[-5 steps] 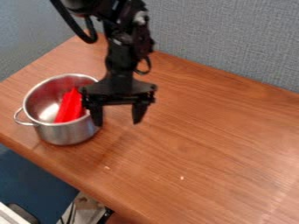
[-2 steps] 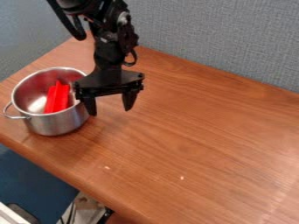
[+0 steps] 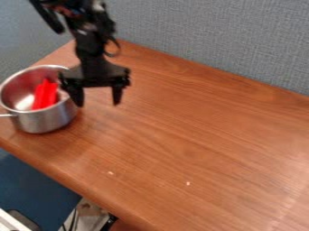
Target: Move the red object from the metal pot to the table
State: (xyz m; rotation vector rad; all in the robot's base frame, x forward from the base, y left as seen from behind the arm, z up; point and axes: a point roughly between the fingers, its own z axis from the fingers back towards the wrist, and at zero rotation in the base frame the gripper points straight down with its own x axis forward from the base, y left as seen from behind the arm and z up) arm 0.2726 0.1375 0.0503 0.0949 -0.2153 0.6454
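The metal pot (image 3: 31, 113) stands near the table's left corner, shiny and round. Inside it the red object (image 3: 47, 92) leans against the right inner wall, sticking up slightly. My gripper (image 3: 94, 95) hangs just right of the pot's rim, black fingers pointing down and spread open, with nothing between them. Its left finger is close to the pot's right side; I cannot tell whether it touches. The table (image 3: 205, 126) is reddish-brown wood with a rounded front edge.
A grey-blue wall (image 3: 229, 36) runs behind the table. The table's front edge (image 3: 72, 185) drops off at lower left, with dark floor below. Bare wood spreads to the right of the arm.
The pot and gripper have shifted: both sit further left and higher in the frame than a second ago. The gripper stays open beside the pot's right rim.
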